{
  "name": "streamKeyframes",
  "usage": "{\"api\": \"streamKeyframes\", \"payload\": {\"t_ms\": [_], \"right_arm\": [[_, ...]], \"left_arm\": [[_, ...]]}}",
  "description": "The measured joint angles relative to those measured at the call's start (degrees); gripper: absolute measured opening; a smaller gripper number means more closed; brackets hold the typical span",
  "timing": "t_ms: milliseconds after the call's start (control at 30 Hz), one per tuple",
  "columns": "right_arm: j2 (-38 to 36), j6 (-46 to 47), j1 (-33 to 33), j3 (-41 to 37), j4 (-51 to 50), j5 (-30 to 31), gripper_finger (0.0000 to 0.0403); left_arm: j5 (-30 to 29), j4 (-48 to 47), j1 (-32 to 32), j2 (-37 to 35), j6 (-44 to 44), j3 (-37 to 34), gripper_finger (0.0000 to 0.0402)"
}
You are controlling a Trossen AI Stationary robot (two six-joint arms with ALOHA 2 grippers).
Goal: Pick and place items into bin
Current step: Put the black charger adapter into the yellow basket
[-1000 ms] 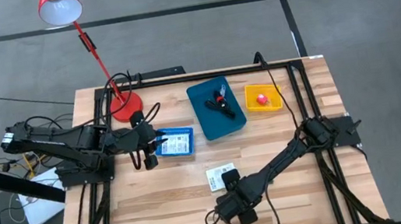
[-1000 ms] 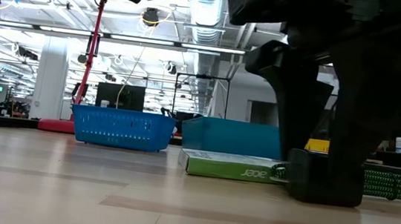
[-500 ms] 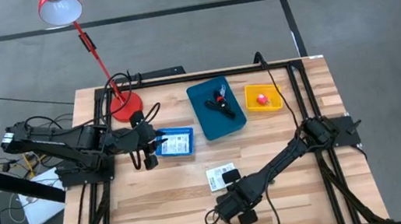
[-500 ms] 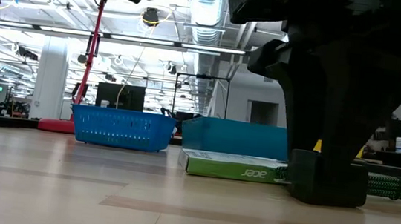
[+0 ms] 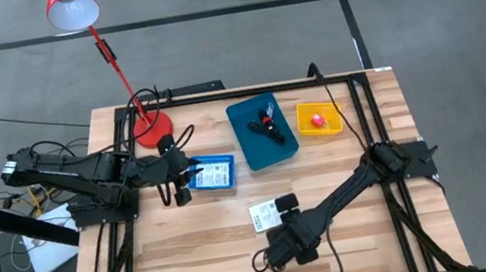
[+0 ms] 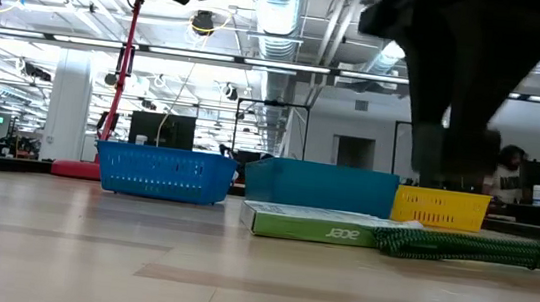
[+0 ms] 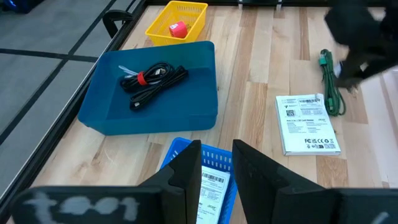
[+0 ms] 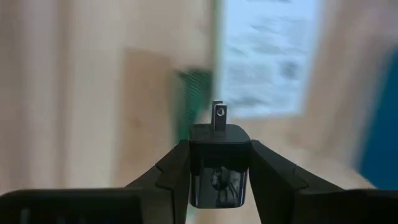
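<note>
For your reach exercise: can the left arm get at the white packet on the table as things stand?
Probably yes. The white packet lies flat on open wood beyond the small blue basket, uncovered. The right gripper, already holding a black charger block, hangs close by and could crowd it.
</note>
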Motion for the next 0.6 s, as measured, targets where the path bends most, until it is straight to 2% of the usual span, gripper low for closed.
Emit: {"api": "streamKeyframes", "payload": {"t_ms": [200,600], "right_arm": [[-0.13,1.49,-1.84,4.62,-14.2,9.94,0.0121],[-5.41,0.94,-13.96,3.41,-13.42,20.85,0.0121]], "left_arm": [[0.0,0.0,-0.01,0.0,0.0,0.0,0.008],[0.0,0.16,-0.02,0.0,0.0,0.0,0.008]]}}
